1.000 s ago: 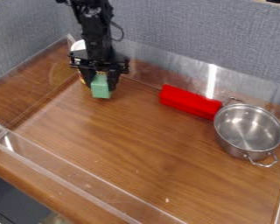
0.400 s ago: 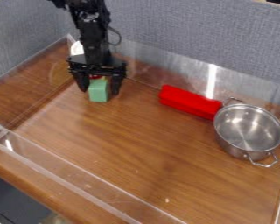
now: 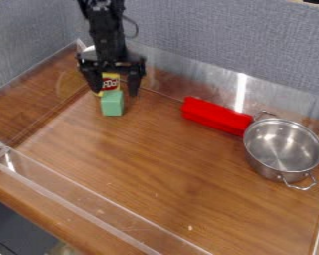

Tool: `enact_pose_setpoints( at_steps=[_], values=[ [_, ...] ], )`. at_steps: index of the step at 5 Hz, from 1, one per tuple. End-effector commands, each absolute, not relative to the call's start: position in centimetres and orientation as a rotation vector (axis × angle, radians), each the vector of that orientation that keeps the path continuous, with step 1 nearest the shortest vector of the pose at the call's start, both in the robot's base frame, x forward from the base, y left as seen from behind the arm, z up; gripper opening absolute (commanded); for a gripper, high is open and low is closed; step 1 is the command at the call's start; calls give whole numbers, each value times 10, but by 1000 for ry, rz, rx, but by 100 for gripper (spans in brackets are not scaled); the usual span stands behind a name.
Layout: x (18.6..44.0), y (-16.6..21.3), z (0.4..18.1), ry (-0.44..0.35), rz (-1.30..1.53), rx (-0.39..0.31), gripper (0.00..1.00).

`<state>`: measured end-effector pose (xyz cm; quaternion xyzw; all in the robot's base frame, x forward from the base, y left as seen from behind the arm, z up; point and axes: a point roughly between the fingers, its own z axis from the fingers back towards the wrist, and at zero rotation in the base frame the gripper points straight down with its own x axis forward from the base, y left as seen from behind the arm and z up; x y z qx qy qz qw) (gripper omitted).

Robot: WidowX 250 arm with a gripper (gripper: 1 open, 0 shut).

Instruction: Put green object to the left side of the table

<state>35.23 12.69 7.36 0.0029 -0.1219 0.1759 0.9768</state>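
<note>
The green object (image 3: 112, 103), a small matte green block, stands on the brown wood-grain table (image 3: 149, 169) near the back left. My gripper (image 3: 111, 80) hangs just above it, pointing down, with its black fingers spread wide on either side of the block's top. The jaws are open and hold nothing. A yellow patch shows between the fingers, above the block.
A red cylinder-like block (image 3: 218, 115) lies right of centre near the back wall. A shiny metal pot (image 3: 283, 148) sits at the right edge. Low clear plastic walls (image 3: 69, 214) border the table, with a grey backdrop behind.
The gripper, shut on the green block a second ago, has opened and risen. The block now stands free on the table.
</note>
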Motion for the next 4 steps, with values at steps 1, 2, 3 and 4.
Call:
enact_pose_setpoints(
  at_steps=[1, 2, 3, 4],
  values=[
    [356, 124, 124, -350, 339, 10, 100],
    [351, 115, 136, -363, 321, 10, 100],
    [345, 110, 141, -374, 305, 17, 100],
    [347, 109, 134, -360, 296, 21, 100]
  ],
)
